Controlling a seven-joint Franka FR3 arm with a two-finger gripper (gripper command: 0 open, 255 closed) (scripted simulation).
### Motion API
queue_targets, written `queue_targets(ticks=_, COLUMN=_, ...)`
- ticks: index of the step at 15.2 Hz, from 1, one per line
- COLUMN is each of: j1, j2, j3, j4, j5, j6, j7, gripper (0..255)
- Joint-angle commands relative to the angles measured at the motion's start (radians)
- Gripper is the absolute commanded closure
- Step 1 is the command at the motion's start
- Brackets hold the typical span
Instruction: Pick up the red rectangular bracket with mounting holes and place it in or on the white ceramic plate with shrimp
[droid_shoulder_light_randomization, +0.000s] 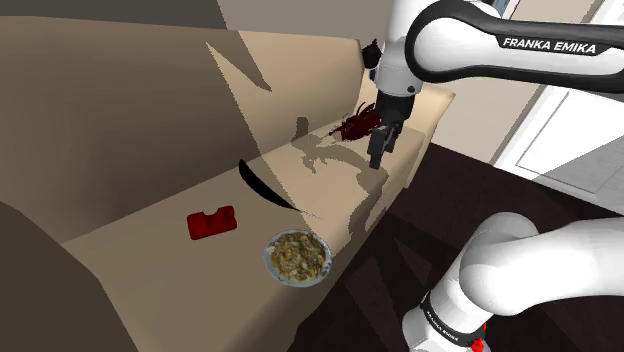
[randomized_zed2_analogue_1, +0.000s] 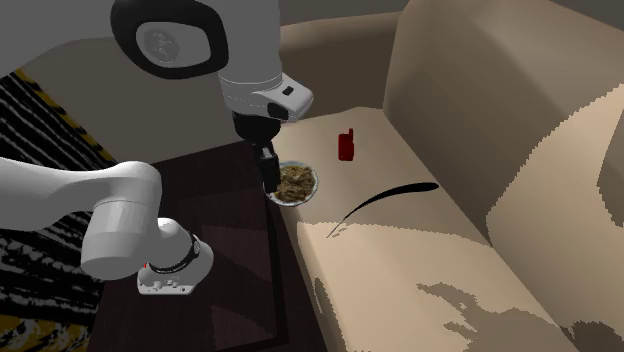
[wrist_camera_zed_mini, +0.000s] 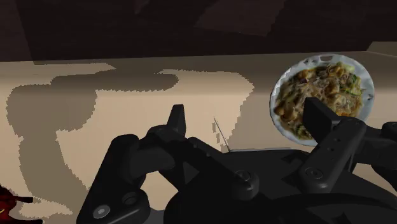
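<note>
The red bracket lies flat on the sofa seat, near the plate of food and at about ten o'clock from it in the shoulder view. My gripper hangs over the seat's other end, at about one o'clock from the plate and well apart from the bracket. My fingers stand apart with nothing between them, ready for a grasp not yet begun. A dark red object lies just beside my hand; I judge it a distraction to pass over.
</note>
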Motion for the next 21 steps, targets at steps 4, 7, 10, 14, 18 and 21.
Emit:
queue_targets(ticks=4, j1=0.023, j2=0.096, j3=-0.004, j4=0.006, j5=0.002, j6=0.096, j7=-0.050, gripper=0)
queue_targets(ticks=7, j1=0.047, j2=0.197, j3=-0.006, j4=0.023, j5=0.005, j6=0.184, j7=-0.100, gripper=0)
queue_targets(ticks=10, j1=0.070, j2=0.300, j3=-0.004, j4=0.050, j5=0.010, j6=0.265, j7=-0.151, gripper=0)
queue_targets(ticks=14, j1=0.099, j2=0.440, j3=0.003, j4=0.102, j5=0.019, j6=0.359, j7=-0.217, gripper=0)
queue_targets(ticks=18, j1=0.126, j2=0.578, j3=0.017, j4=0.168, j5=0.026, j6=0.437, j7=-0.281, gripper=0)
queue_targets(ticks=21, j1=0.145, j2=0.679, j3=0.032, j4=0.226, j5=0.030, j6=0.484, j7=-0.328, gripper=0)
